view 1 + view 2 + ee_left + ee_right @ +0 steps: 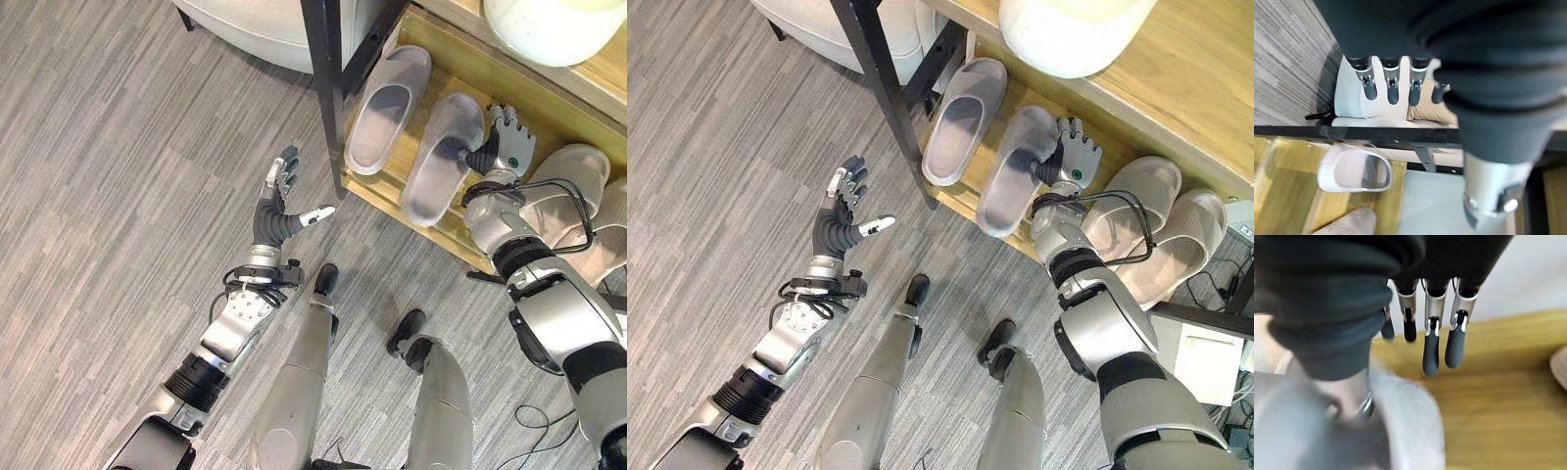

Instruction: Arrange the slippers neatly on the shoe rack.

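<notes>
Two grey slippers lie side by side on the shoe rack's wooden bottom shelf [490,73]. The left slipper [387,108] lies well on the shelf. The right slipper [441,157] has its heel end at the shelf's front edge. My right hand [507,145] is at this slipper's right side, its fingers [1432,342] half bent over the bare wood and its thumb against the slipper's strap. My left hand [279,211] hovers open over the floor, left of the rack's black post [328,88], holding nothing.
A second pair of pale slippers [1146,206] lies to the right of my right arm. A big white round thing [554,24] stands on the upper shelf. A pale seat [255,24] stands behind the rack's left end. Grey wood-grain floor [118,196] spreads to the left.
</notes>
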